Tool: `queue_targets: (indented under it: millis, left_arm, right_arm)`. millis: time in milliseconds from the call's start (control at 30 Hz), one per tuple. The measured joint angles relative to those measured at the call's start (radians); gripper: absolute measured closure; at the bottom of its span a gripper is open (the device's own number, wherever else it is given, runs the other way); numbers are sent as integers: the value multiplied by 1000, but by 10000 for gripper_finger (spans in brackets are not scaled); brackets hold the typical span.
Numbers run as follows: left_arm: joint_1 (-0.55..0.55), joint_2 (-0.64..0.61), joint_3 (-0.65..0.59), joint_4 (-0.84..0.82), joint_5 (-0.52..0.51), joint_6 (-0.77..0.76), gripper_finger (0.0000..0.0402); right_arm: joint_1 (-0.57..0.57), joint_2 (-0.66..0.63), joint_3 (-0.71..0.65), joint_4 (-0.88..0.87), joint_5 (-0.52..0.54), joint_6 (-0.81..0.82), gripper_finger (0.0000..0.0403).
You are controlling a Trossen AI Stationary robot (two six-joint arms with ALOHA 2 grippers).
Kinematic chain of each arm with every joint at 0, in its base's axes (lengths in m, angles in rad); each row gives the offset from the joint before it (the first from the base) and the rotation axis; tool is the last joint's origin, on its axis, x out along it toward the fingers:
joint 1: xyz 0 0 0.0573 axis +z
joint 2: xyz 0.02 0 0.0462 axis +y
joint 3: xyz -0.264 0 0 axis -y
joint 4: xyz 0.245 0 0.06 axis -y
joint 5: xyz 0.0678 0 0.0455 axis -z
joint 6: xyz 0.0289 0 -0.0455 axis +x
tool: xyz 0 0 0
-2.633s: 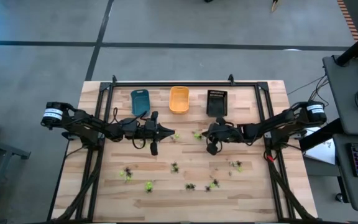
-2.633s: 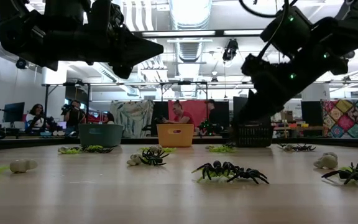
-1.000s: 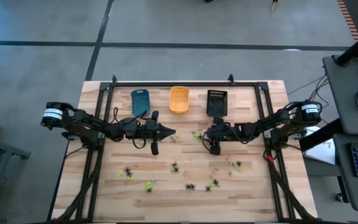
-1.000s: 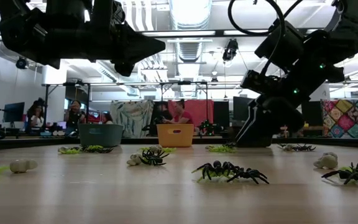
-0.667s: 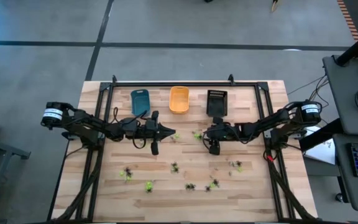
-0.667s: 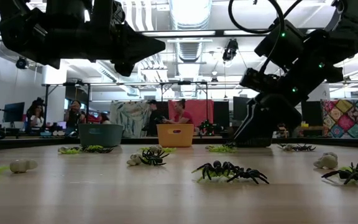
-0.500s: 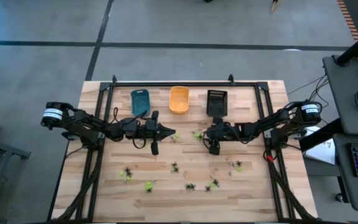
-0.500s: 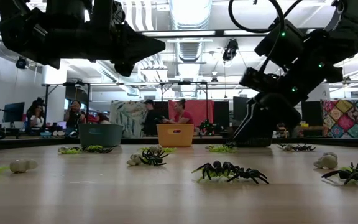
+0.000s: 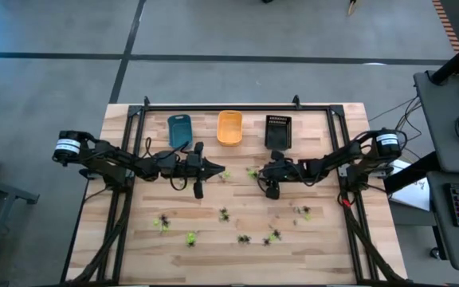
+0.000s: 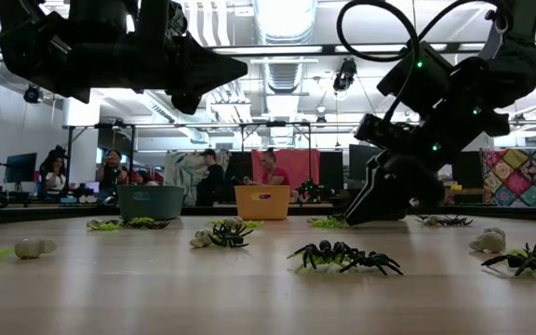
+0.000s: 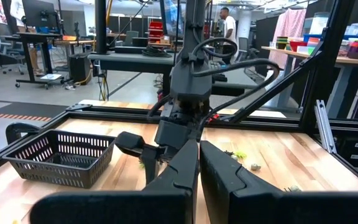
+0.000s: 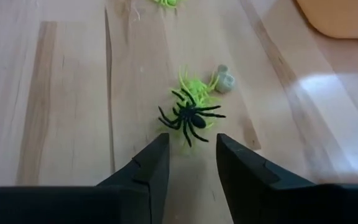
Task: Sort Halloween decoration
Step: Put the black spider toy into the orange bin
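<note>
Right gripper (image 12: 188, 158): my jaws spread, low over the table (image 9: 325, 239), straddling a black spider (image 12: 189, 118) atop a green spider (image 12: 194, 84), ready to pinch. Left gripper (image 11: 197, 168): pressed together, waiting mid-table. Trays (image 9: 229, 127) at the far edge await sorted pieces.

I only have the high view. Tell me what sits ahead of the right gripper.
Observer: A black spider lying on top of a yellow-green spider. The right gripper is open, its tips just short of them.
Operator: Report anything else beside that pair.
Observer: A pale whitish piece lies right next to the green one.
Operator: Give me the left gripper.
Observer: The left gripper is shut with nothing between its fingers, raised off the table.
</note>
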Motion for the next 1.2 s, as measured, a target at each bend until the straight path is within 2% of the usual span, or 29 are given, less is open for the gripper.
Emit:
queue_targets:
  millis: [600, 900, 1200]
  left_arm:
    - [0, 0, 0, 0, 0, 0, 402]
    - [0, 0, 0, 0, 0, 0, 402]
    - [0, 0, 0, 1, 0, 0, 402]
  right_arm:
    - [0, -1, 0, 0, -10, -3, 390]
    - [1, -26, 0, -6, -11, -4, 394]
    - [1, -109, 0, -42, -11, -10, 394]
